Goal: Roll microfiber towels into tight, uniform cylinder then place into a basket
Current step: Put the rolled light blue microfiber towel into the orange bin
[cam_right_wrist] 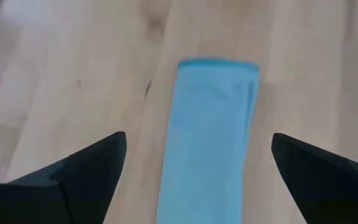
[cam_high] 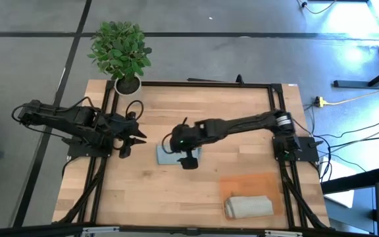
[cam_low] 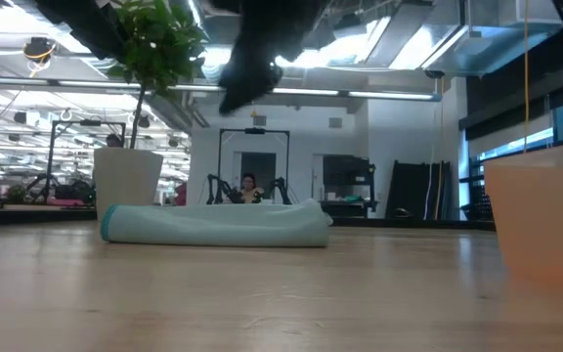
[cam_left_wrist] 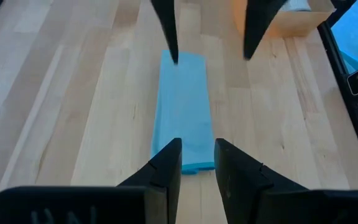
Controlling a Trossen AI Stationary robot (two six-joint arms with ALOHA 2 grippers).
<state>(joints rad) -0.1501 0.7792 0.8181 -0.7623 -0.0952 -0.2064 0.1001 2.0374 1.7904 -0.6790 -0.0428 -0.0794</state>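
Observation:
A pale blue towel [cam_high: 168, 155], rolled into a long cylinder [cam_low: 213, 223], lies on the wood tabletop near the middle. My right gripper [cam_right_wrist: 197, 135] hovers open above it, one finger to each side, clear of the cloth; in the low view it hangs well above the roll [cam_low: 252, 68]. A grey-beige rolled towel [cam_high: 249, 206] lies in the orange basket [cam_high: 268, 181] at the near right. My left gripper [cam_left_wrist: 197, 155] waits at the table's left [cam_high: 133, 139], raised, pointing along the blue roll, with a narrow gap between its fingers and nothing in it.
A potted plant in a white pot [cam_high: 127, 83] stands at the far left corner. A black frame rail [cam_high: 202, 83] runs round the table. The basket wall [cam_low: 545, 215] rises close at the right of the low view. Bare wood lies between the blue roll and the basket.

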